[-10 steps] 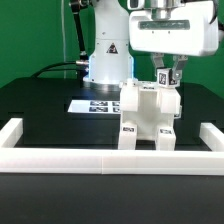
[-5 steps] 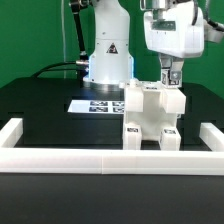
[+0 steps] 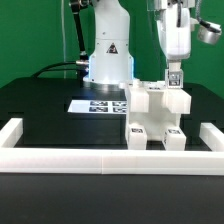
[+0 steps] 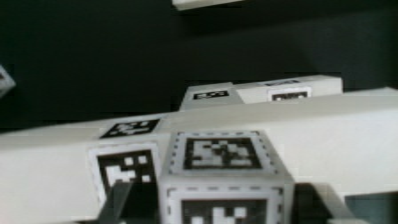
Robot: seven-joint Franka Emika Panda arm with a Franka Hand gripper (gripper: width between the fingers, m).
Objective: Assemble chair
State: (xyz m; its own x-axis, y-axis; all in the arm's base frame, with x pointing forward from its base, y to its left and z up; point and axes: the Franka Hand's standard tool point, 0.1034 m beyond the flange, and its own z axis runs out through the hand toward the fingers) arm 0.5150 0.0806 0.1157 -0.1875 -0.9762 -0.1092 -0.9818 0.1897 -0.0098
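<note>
**Operator:** What has changed during the last second?

**Technician:** The chair [image 3: 155,115] now stands farther to the exterior view's right of the marker board [image 3: 98,105] than one second ago. Half a second ago it was at an intermediate position. The gripper [image 3: 175,77] has travelled the same way, away from the marker board, and has turned about its vertical axis, so it now shows a narrower face.

**Operator:** Gripper state?

**Technician:** Narrow. The jaws stand close on either side of a tagged post [image 4: 222,160] that rises from the chair's top, on the side away from the marker board. This reads as a firm hold on the post.

**Operator:** What does this mean for the task?

**Technician:** The chair body follows the arm, so the post is probably already engaged in it. The turn suggests the post is being twisted home. Full seating cannot be confirmed from either view.

**Operator:** What is unchanged?

**Technician:** The marker board itself, and the border rail [image 3: 110,160] in front of it. The chair remains tipped over.
</note>
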